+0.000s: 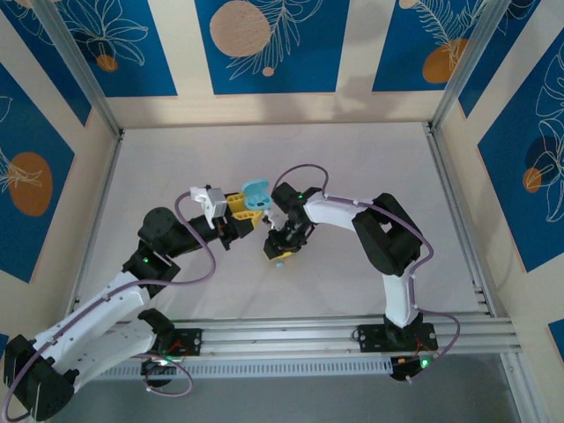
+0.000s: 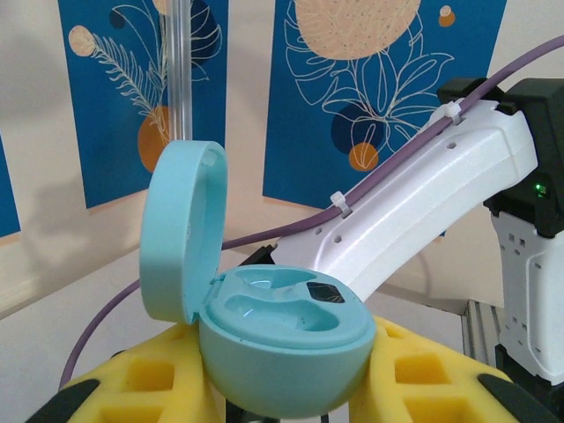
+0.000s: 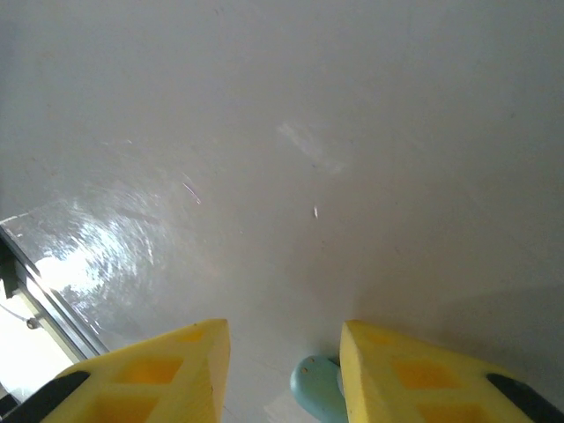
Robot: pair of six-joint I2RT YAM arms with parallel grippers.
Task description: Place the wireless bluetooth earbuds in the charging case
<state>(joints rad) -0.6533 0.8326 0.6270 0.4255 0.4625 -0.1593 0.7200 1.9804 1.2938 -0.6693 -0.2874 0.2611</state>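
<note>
- The left gripper [image 1: 241, 206], mid-frame in the top view, is clamped on the charging case [image 2: 282, 352], with a yellow finger pressed to each side of its bowl. The lid [image 2: 181, 233] stands open at the left of the wrist view, and both sockets [image 2: 256, 310] look vacant.
- The right gripper [image 3: 282, 352] hangs low over the table [image 3: 282, 132], jaws parted and nothing pinched. A light blue earbud [image 3: 315, 388] lies in the gap at the bottom edge of the frame, close against the right-hand finger.
- The step in hand, as I judge it, is picking up that earbud.
- To do it well, shift the claw so the bud sits midway between the jaws; otherwise one finger will shove it aside.
- Close gently, since a small, smooth, rounded bud may squirt out.
- Keep the case level and bring the bud in from the side away from the lid.
- Hard to make out: the frame edge cuts off the earbud's lower part. I cannot tell whether it touches the finger, which way it is turned, or which socket it suits.
- In the top view it is a pale speck just below the right claw.
</note>
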